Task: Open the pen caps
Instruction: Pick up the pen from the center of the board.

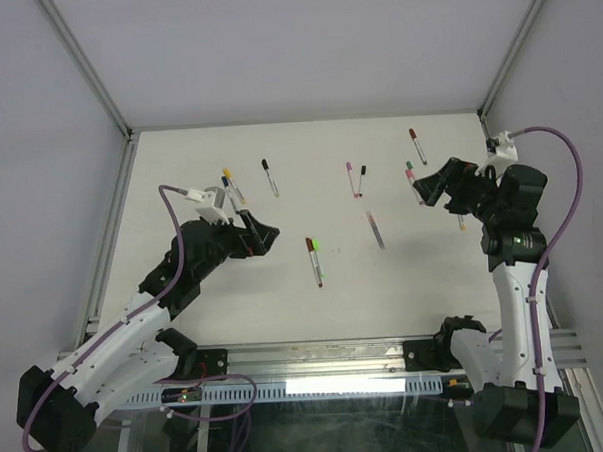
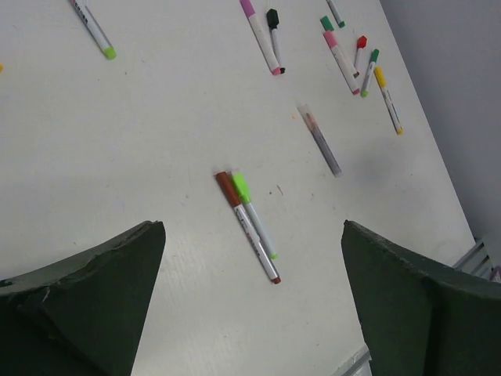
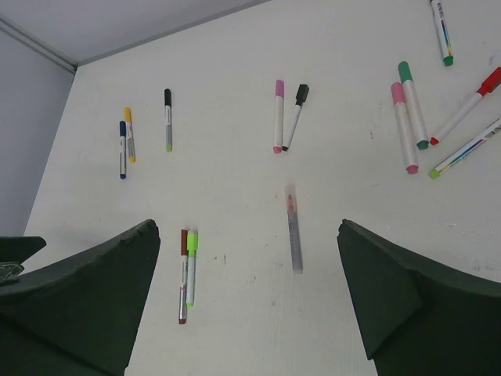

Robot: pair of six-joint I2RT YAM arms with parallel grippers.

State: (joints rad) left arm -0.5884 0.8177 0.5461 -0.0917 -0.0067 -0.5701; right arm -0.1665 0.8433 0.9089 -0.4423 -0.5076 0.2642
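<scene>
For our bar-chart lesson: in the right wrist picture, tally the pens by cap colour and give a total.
Black caps: 2
Pink caps: 2
Green caps: 2
Blue cap: 1
Yellow cap: 1
Brown cap: 1
Red cap: 1
Grey pen, see-through cap: 1
Pens with cap out of frame: 2
Total: 13 pens

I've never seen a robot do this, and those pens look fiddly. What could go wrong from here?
The brown pen and lime pen lie touching side by side, so the wide-open left gripper might catch both at once. The grey pen in the middle looks faint, with its see-through cap, so a grab could miss it. Round pens on the flat table may roll away if nudged.
</scene>
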